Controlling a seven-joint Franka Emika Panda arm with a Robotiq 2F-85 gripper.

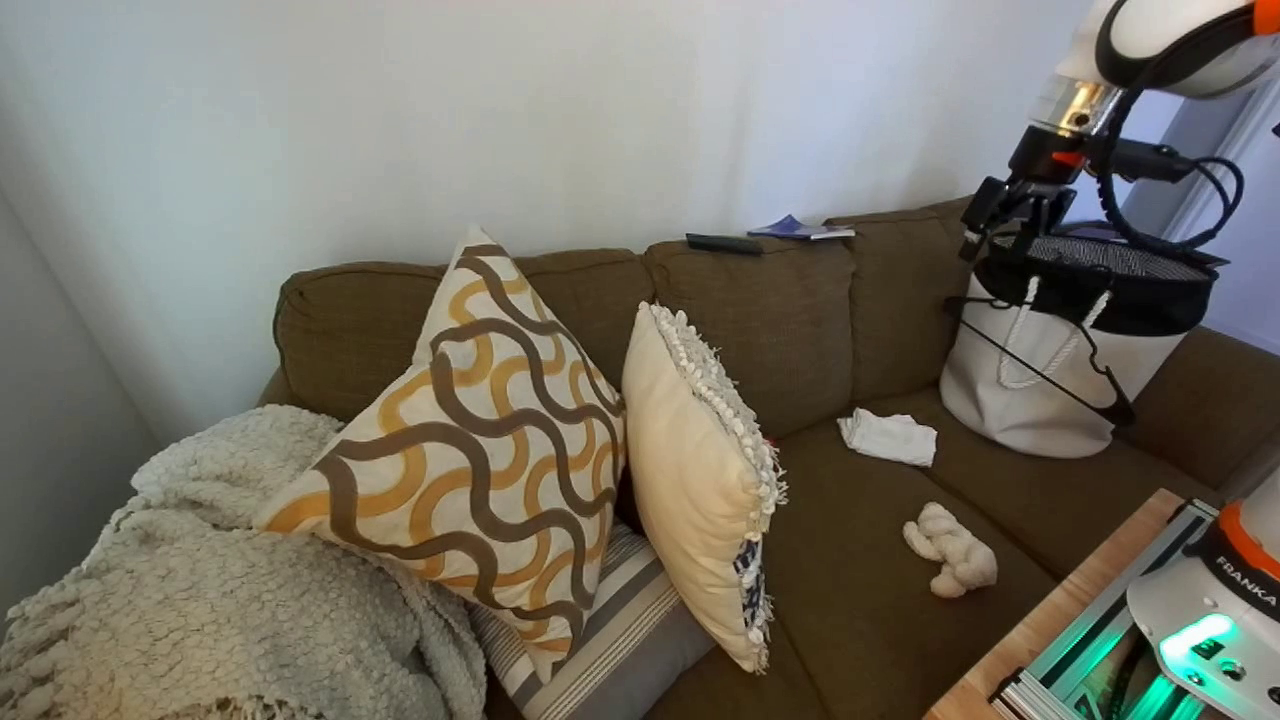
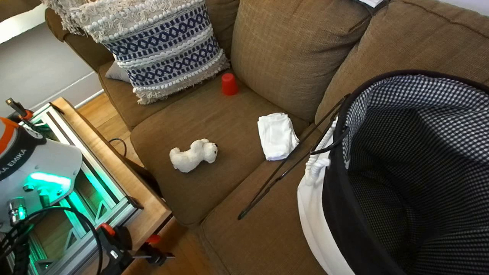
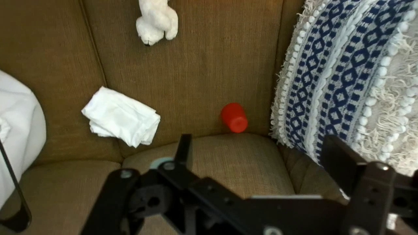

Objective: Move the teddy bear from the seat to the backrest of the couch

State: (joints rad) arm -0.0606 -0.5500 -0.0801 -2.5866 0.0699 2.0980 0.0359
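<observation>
Teddy bear (image 2: 191, 156) lay on seat (image 2: 214, 118), well apart from gripper (image 3: 258, 145), whose fingers stood apart, empty. Risks: pinch on one limb alone could let plush slip; dark slim object (image 1: 723, 243) and papers (image 1: 800, 230) atop backrest (image 1: 790, 340) could tip bear off (padding looked yielding). Seat, ribbed brown fabric, also bore white cloth (image 2: 278, 135); pale wall (image 1: 560, 130) rose behind.

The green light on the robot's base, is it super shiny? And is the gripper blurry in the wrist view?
In both exterior views, the green light glares pale in its middle and tints the metal frame; in the wrist view, the gripper looks dark and soft-edged, probably too close to focus, while the teddy bear looks sharper but is cut off at the top.
</observation>
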